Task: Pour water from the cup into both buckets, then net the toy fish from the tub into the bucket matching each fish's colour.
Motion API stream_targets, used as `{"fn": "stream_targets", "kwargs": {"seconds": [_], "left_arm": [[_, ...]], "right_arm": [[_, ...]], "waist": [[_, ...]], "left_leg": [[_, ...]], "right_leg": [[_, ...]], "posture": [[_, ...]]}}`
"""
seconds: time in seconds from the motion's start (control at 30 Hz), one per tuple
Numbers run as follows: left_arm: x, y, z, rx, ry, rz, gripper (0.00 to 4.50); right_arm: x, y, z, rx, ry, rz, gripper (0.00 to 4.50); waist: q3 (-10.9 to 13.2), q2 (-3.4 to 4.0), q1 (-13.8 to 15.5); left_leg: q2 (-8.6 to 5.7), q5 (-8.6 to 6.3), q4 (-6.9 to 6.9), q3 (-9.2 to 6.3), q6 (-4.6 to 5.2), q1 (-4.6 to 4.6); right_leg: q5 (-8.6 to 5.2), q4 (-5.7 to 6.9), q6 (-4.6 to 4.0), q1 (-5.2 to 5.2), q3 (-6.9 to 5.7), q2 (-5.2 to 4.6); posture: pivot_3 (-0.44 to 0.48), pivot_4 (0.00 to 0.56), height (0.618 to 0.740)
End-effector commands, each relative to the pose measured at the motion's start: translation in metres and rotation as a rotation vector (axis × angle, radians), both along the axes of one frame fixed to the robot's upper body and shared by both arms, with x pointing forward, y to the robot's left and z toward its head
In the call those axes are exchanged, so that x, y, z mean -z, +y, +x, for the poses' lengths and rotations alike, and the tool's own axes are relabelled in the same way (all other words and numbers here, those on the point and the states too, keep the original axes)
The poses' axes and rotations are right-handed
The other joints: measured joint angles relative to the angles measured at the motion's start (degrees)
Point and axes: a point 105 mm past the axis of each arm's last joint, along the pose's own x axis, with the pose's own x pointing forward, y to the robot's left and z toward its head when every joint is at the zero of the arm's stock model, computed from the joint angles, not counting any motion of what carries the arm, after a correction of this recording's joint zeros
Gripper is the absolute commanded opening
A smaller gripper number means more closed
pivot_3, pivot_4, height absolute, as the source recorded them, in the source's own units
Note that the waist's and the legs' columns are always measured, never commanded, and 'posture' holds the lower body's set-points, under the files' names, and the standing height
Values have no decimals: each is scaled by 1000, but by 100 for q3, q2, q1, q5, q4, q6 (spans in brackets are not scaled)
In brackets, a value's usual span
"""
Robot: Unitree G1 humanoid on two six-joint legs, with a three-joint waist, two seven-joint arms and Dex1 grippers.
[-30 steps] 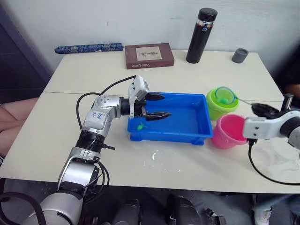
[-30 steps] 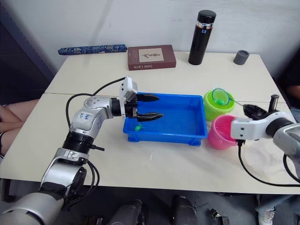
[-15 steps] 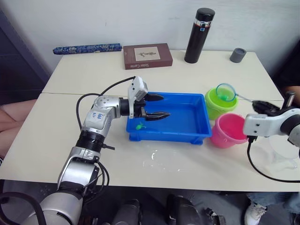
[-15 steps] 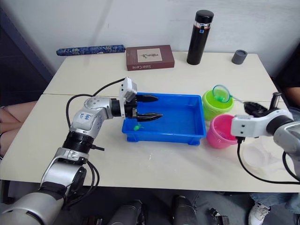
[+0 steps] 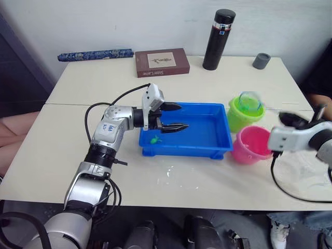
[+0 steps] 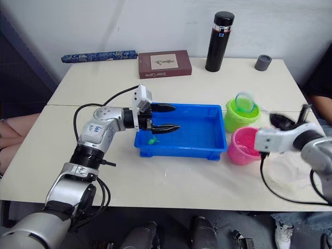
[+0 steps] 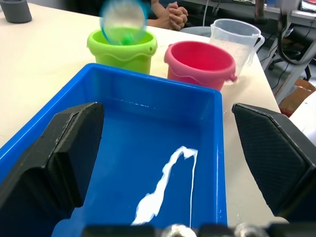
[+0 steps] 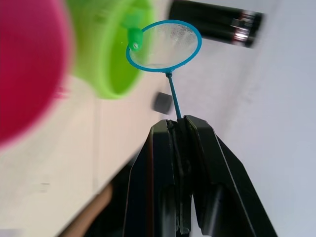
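A: One green fish [image 5: 154, 139] lies in the blue tub [image 5: 218, 148], at about 7 o'clock of its floor, just beside the base of the lower finger of the left end effector [image 5: 176, 116], whose two fingers stand apart over the tub's near-left part, gripping nothing.

B: And the other arm?

A: The right end effector [image 8: 180, 121] is clamped on the thin blue handle of the small net [image 8: 165, 44]. Half a second ago the hoop already stood over the mouth of the lime green bucket [image 6: 233, 119]; now it has tipped. A green fish [image 8: 134, 38] sits at the hoop's rim, right over the opening.

B: So that one is being dropped in its matching bucket?

A: That's my reading: a delivery in hand, with at least the one fish in the tub left.

B: Room to work?

A: The pink bucket [image 6: 243, 148] touches the tub's right end and sits close at 6 o'clock of the green one, so the net's way back is narrow. The clear measuring cup [image 7: 235, 38] stands near the worktop's right edge. At 12 o'clock, the book [image 5: 162, 61], black flask [image 5: 218, 39] and grey cap [image 5: 261, 60] stand well apart.
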Motion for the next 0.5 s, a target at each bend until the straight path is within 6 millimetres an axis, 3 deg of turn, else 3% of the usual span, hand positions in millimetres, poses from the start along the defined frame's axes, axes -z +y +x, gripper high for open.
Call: {"fn": "stream_targets", "kwargs": {"seconds": [0.03,0.2,0.3,0.43,0.5], "left_arm": [[-13,-1,1,6,-51,-3,4476],[-12,0,1,3,-49,-2,4476],[-11,3,1,-2,-46,3,4476],[-7,8,1,-10,-44,24,4476],[-4,14,2,-19,-45,47,4476]], "right_arm": [[-6,-1,-2,-4,-21,-23,0],[-10,-7,-7,14,-30,5,0],[-1,-5,-10,4,6,31,0],[-5,-3,-9,8,-20,250,0],[-7,0,-7,11,-8,463,0]], "waist": [[0,0,6],[0,0,15],[0,0,14],[0,-1,-4],[0,-1,-9]], "left_leg": [[2,-1,-1,-1,-2,0],[-10,0,0,3,0,-4],[-10,1,0,2,1,-4],[-6,1,1,1,1,-3],[-6,1,0,3,0,0]], "right_leg": [[-1,0,-2,0,-1,3],[-1,-1,-2,0,-1,3],[-1,-1,-2,0,-2,3],[-1,0,-2,0,-2,3],[-1,4,-2,0,-1,4]], "posture": [[0,150,740],[0,150,740],[0,150,740],[0,150,740],[0,150,740]]}}
